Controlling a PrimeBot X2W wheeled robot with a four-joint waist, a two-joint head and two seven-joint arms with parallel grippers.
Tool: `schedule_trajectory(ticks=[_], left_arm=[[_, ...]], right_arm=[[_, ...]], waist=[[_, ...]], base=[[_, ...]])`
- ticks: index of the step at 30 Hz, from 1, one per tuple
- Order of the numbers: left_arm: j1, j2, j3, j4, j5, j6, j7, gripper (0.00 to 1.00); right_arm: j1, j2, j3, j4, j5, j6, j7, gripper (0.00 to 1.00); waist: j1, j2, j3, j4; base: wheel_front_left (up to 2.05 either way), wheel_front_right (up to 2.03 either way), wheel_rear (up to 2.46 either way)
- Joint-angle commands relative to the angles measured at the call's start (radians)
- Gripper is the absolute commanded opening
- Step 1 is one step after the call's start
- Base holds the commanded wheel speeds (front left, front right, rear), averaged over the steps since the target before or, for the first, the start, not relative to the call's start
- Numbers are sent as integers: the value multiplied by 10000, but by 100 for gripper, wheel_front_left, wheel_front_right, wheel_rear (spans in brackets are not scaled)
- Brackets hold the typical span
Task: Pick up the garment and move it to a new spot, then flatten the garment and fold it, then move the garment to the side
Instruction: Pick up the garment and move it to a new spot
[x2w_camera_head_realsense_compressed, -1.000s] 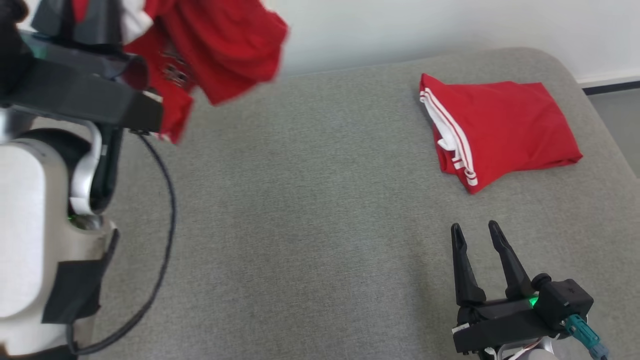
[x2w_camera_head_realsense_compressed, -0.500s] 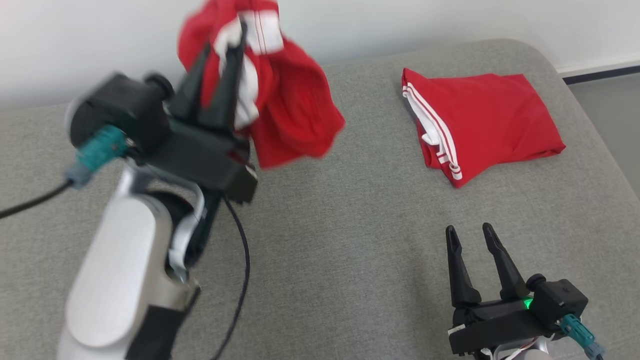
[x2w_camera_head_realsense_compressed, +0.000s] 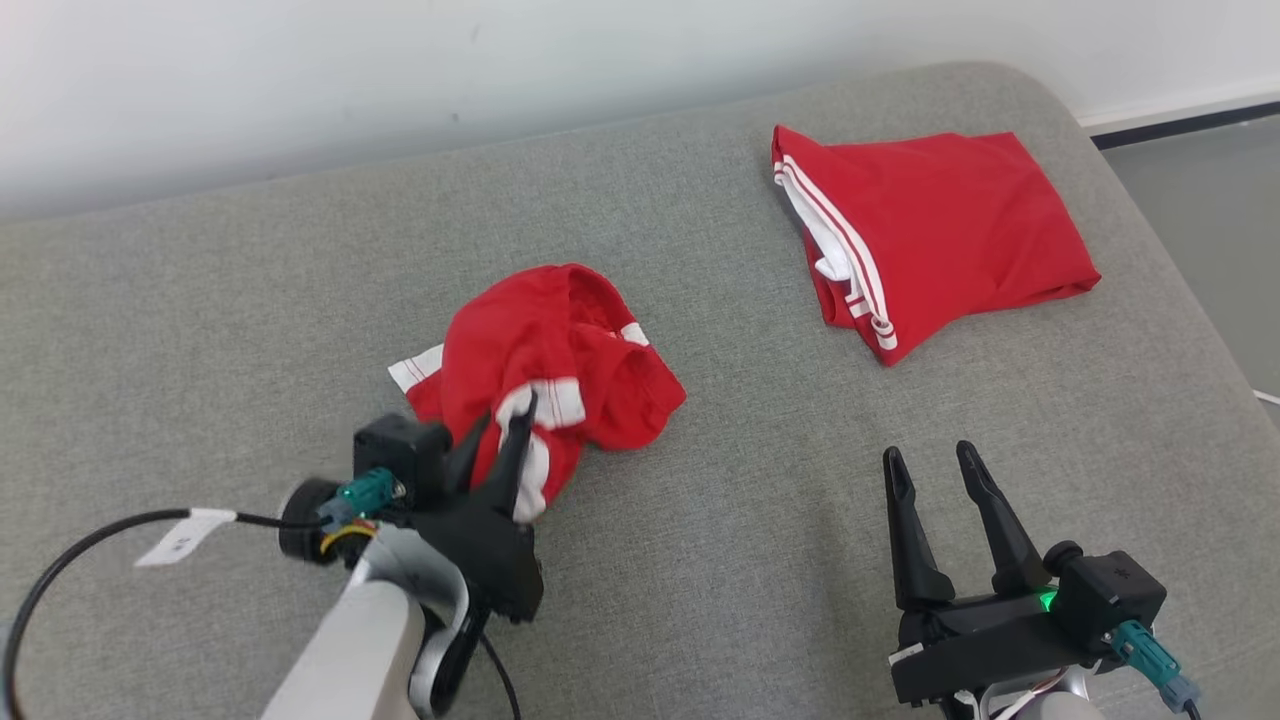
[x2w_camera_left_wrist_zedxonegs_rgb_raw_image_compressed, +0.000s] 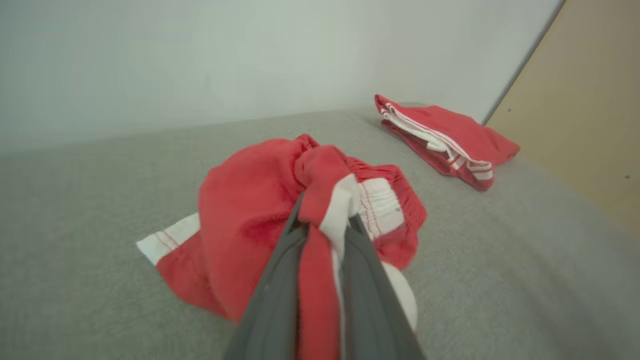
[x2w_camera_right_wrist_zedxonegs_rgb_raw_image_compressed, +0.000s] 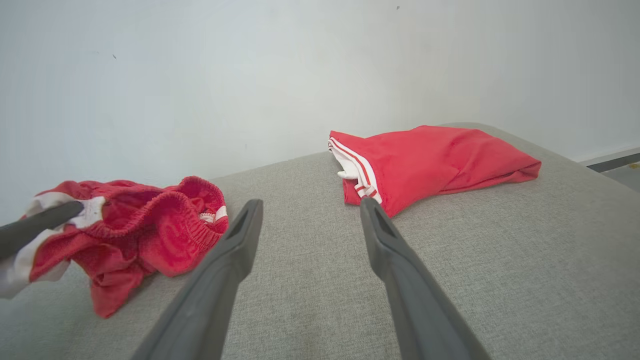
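Observation:
A crumpled red garment (x2w_camera_head_realsense_compressed: 560, 350) with white trim lies on the grey padded surface (x2w_camera_head_realsense_compressed: 720, 520), left of centre. My left gripper (x2w_camera_head_realsense_compressed: 497, 432) is shut on a bunched red-and-white fold at the garment's near edge. In the left wrist view that fold is pinched between the two fingers of the left gripper (x2w_camera_left_wrist_zedxonegs_rgb_raw_image_compressed: 327, 212), and the rest of the garment (x2w_camera_left_wrist_zedxonegs_rgb_raw_image_compressed: 250, 210) rests on the surface. My right gripper (x2w_camera_head_realsense_compressed: 925, 462) hovers open at the lower right with nothing between its fingers. In the right wrist view the right gripper (x2w_camera_right_wrist_zedxonegs_rgb_raw_image_compressed: 310, 206) points between the garment (x2w_camera_right_wrist_zedxonegs_rgb_raw_image_compressed: 145, 230) and the folded piece.
A folded red garment with white stripes (x2w_camera_head_realsense_compressed: 940, 230) lies at the far right of the surface, also seen as the folded piece (x2w_camera_right_wrist_zedxonegs_rgb_raw_image_compressed: 435, 157). A black cable with a white tag (x2w_camera_head_realsense_compressed: 185, 535) trails from my left wrist. The surface drops to the floor (x2w_camera_head_realsense_compressed: 1200, 200) at the right; a wall stands behind.
My left arm has swung down and brought the garment from the air onto the surface. The head camera has shifted. The right gripper has stayed open in place.

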Motion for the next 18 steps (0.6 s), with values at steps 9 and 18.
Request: schedule_trajectory(ticks=[9, 18], left_arm=[[-421, -239, -328, 1182, 20, -153, -909, 100], [-302, 60, -123, 591, 30, 79, -1509, 100]], right_arm=[[129, 2, 35, 38, -129, 8, -15, 100], [480, 1, -76, -107, -276, 8, -15, 100]], waist=[[-1, 0, -351, 410], [-1, 0, -983, 1093]], base=[[0, 0, 0], [0, 0, 0]])
